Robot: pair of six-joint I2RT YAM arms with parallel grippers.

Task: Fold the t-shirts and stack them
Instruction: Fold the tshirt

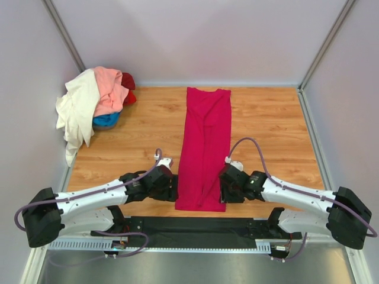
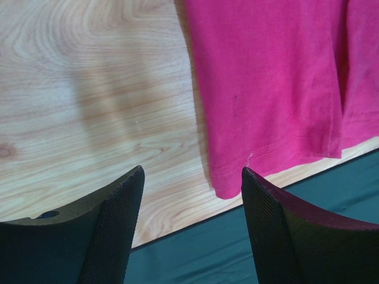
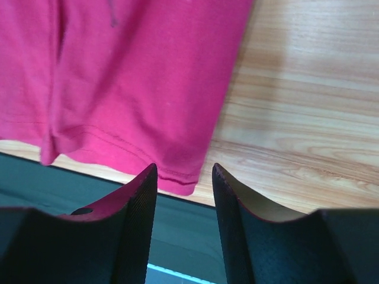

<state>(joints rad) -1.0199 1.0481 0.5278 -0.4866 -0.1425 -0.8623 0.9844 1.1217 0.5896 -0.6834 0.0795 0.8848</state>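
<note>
Magenta t-shirt (image 1: pixel 204 148) = long strip at tabletop (image 1: pixel 266 130) centre, long axis near-to-far edge, hem at near edge w/ left tool (image 2: pixel 190 177) and right tool (image 3: pixel 184 170) at its near corners, both spread apart, empty; other t-shirts (image 1: pixel 95 103) piled far-left corner.

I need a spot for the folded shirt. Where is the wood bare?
The widest bare patch of the table lies between the magenta t-shirt and the right wall. A narrower one sits between that shirt and the heap of t-shirts at far left. Crowded: that corner, and the near edge, where the left tool and right tool flank the hem.
</note>
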